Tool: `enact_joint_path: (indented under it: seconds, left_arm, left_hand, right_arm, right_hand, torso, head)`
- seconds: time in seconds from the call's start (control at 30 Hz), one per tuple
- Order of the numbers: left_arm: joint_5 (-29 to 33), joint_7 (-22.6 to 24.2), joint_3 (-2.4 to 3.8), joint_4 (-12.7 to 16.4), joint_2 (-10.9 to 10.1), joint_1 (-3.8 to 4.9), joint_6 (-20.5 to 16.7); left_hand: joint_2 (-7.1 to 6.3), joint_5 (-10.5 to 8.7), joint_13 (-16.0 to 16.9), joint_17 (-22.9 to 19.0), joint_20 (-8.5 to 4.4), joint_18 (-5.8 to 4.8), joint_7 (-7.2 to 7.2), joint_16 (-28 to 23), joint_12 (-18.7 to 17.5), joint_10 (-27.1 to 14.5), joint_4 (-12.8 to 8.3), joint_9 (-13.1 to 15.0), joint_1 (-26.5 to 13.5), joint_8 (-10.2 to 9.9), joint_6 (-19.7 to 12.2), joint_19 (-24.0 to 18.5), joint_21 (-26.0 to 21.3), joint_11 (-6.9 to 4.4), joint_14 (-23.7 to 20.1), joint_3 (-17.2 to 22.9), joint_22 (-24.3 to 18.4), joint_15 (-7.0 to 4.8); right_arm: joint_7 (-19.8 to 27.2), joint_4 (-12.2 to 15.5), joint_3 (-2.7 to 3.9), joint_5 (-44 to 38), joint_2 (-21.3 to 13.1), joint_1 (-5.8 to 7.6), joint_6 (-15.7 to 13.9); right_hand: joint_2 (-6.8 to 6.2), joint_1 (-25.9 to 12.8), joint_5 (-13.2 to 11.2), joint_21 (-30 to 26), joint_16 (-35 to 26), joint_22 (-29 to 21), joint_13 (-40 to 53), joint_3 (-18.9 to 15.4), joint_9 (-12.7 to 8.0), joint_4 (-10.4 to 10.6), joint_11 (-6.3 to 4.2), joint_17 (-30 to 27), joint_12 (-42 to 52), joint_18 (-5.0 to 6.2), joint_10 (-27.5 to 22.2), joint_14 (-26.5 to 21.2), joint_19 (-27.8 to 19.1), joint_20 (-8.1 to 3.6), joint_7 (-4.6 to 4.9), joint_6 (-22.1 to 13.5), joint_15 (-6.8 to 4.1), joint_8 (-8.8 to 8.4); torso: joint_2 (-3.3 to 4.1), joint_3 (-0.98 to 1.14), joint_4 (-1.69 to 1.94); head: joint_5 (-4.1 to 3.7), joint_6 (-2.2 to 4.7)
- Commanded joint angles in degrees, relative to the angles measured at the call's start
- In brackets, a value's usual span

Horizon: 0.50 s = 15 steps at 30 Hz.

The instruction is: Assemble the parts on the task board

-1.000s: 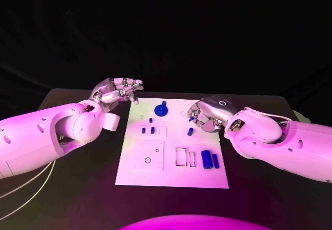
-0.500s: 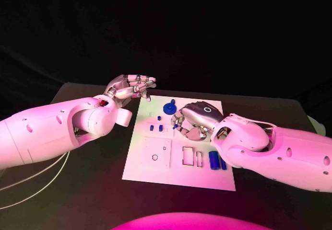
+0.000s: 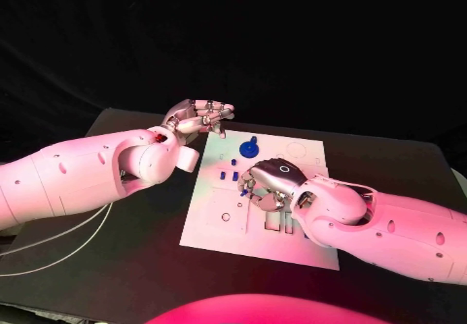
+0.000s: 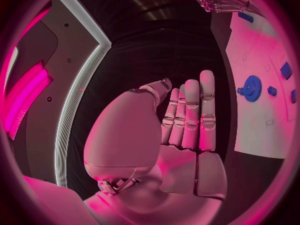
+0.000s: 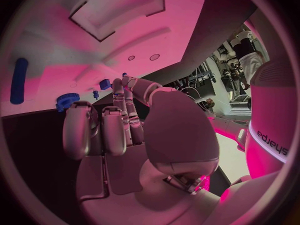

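From the head camera, the task board (image 3: 219, 229) lies flat in the middle of the black worktop (image 3: 117, 270), a sensible place since both arms can reach it from either side. A blue gear (image 3: 249, 148) stands on the board toward its twelve o'clock end, and small blue pegs (image 3: 229, 175) stand just below it, toward six o'clock. The right hand (image 3: 268, 182) hangs low over the board's centre with its fingers curled downward among the small parts; it pinches a small blue peg. My guess is that it is reaching to seat that part. The left hand (image 3: 200, 116) sits off the board's eleven o'clock corner, raised, fingers bent inward and holding nothing visible, probably kept clear so the other arm can work.

The left wrist camera shows the left hand (image 4: 184, 120) with fingers straight and side by side, palm bare, nothing in it. The gear (image 4: 252, 88) and a blue piece (image 4: 286, 70) lie on the board (image 4: 262, 130) well apart from it.

The right wrist camera shows the right hand (image 5: 119, 125) with fingers bent toward the board (image 5: 94, 50), near the gear (image 5: 65, 102); a long blue cylinder (image 5: 19, 80) lies apart.
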Motion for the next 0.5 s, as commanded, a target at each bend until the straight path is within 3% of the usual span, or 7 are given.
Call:
enact_joint_path:
  seconds: [0.03, 0.37, 0.5]
  left_arm:
    - [-0.04, 0.39, 0.05, 0.03, 0.17, 0.03, 1.1]
    - [-0.04, 0.29, 0.05, -0.02, 0.24, 0.03, 1.28]
    - [-0.04, 0.25, 0.05, -0.08, 0.24, 0.03, 1.34]
  left_hand:
    - [-0.14, -0.2, 0.09, -0.05, 0.1, 0.32, -0.07, -0.09, 0.17, -0.41, -0.36, -0.09, -0.04, -0.07, -0.27, -0.09, -0.26, -0.19, -0.52, 0.01, -0.05, 0.08]
    - [-0.11, -0.21, 0.1, -0.07, 0.13, 0.32, -0.07, -0.08, 0.25, -0.42, -0.33, -0.09, -0.12, -0.03, -0.26, -0.11, -0.3, -0.18, -0.57, 0.0, -0.07, 0.1]
    - [-0.11, -0.21, 0.1, -0.07, 0.13, 0.32, -0.07, -0.08, 0.25, -0.42, -0.33, -0.09, -0.12, -0.03, -0.26, -0.11, -0.3, -0.18, -0.57, 0.0, -0.07, 0.1]
  right_arm:
    - [0.7, -0.14, -0.04, -0.48, 0.39, -0.46, 1.97]
    - [0.83, 0.02, -0.15, -0.5, 0.81, -1.4, 2.83]
    - [0.62, -0.1, -0.18, -0.59, 0.91, -1.56, 3.36]
  right_hand:
    - [0.24, -0.7, 0.12, 0.23, 0.21, 0.25, 0.06, -0.16, 0.09, 0.24, -0.27, 0.0, -0.32, -0.9, -0.11, 3.14, 0.42, 0.04, 0.07, 0.3, -0.5, 0.24]
    - [0.28, -0.84, 0.1, 0.22, 0.19, 0.24, 0.08, -0.23, 0.11, 0.35, -0.26, -0.07, -0.35, -0.89, -0.14, 3.12, 0.39, 0.06, 0.08, 0.27, -0.48, 0.25]
    - [0.32, -1.01, 0.01, 0.21, 0.25, 0.23, 0.12, -0.33, 0.15, 0.47, -0.26, -0.03, -0.38, -0.88, -0.16, 3.13, 0.36, 0.07, 0.06, 0.24, -0.47, 0.27]
  torso:
    - [0.05, 0.07, -0.07]
    - [0.02, 0.05, -0.08]
    - [0.01, 0.05, -0.08]
  head:
    - [0.23, -0.23]
    - [0.48, -1.01]
    - [0.53, -1.0]
